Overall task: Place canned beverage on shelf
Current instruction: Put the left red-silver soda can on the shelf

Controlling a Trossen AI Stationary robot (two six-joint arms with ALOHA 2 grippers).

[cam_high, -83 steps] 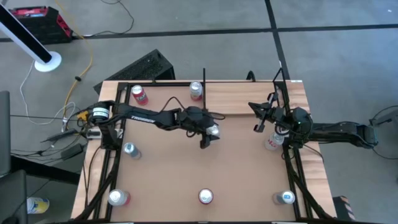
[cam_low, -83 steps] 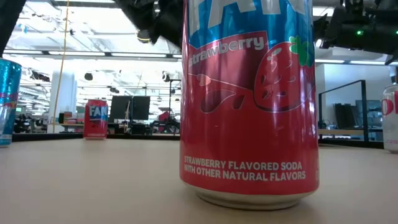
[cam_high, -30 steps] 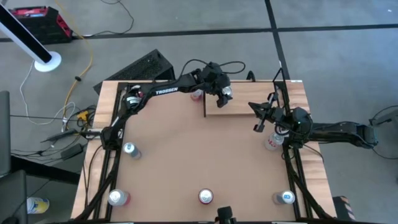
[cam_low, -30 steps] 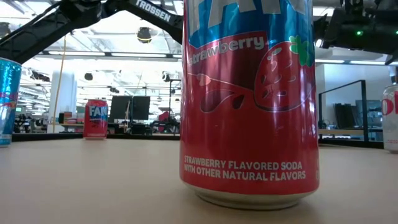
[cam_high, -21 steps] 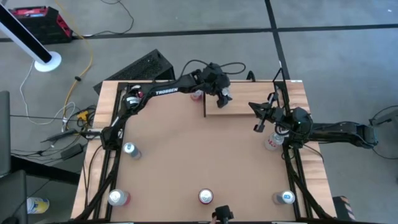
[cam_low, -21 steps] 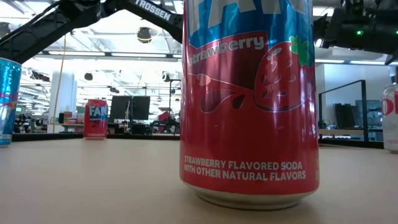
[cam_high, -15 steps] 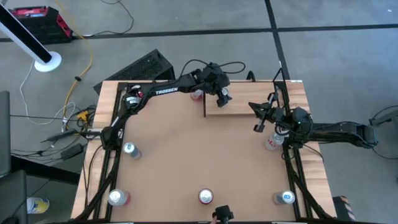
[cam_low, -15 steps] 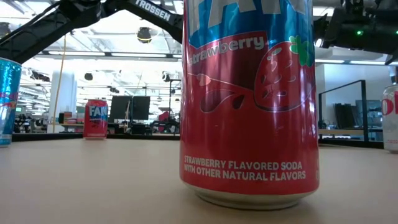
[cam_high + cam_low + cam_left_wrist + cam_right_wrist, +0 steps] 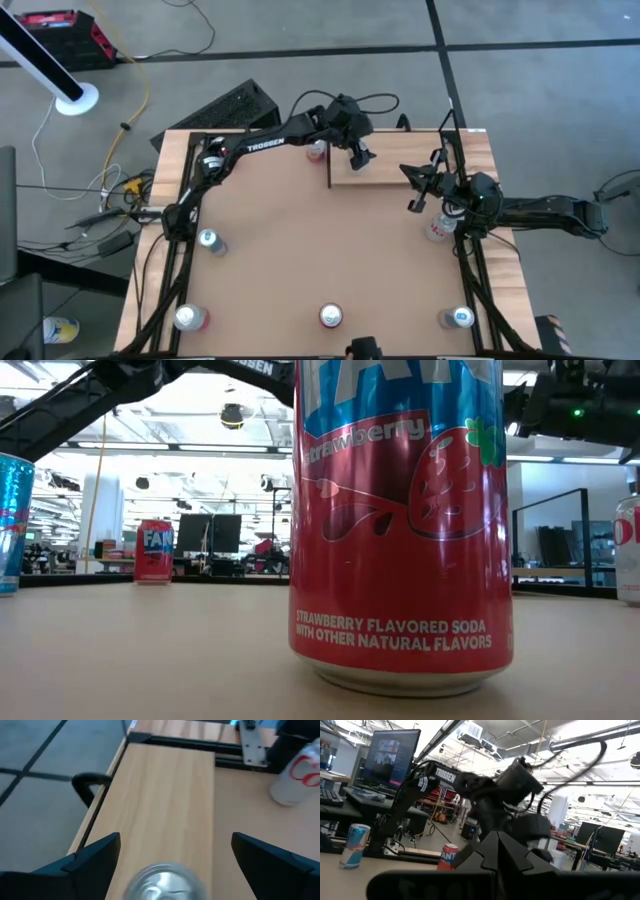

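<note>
The canned beverage (image 9: 165, 881), seen by its silver top, stands upright on its base on the shelf (image 9: 165, 795), a pale wood plank at the table's far side (image 9: 400, 165). My left gripper (image 9: 176, 840) hovers over the can, open, with one finger on either side and clear of it. In the high view the gripper (image 9: 357, 152) covers the can. My right gripper (image 9: 410, 175) waits shut at the table's right side, tipped a little upward (image 9: 496, 842).
A red can (image 9: 316, 150) stands just off the shelf's left end. A white can (image 9: 438, 228) stands by the right arm. More cans stand at the far left (image 9: 222, 152), the left (image 9: 207, 239) and along the near edge (image 9: 330, 316). One red can fills the low view (image 9: 400, 520).
My left gripper has risen off the can, which it carried over and set down standing on the shelf.
</note>
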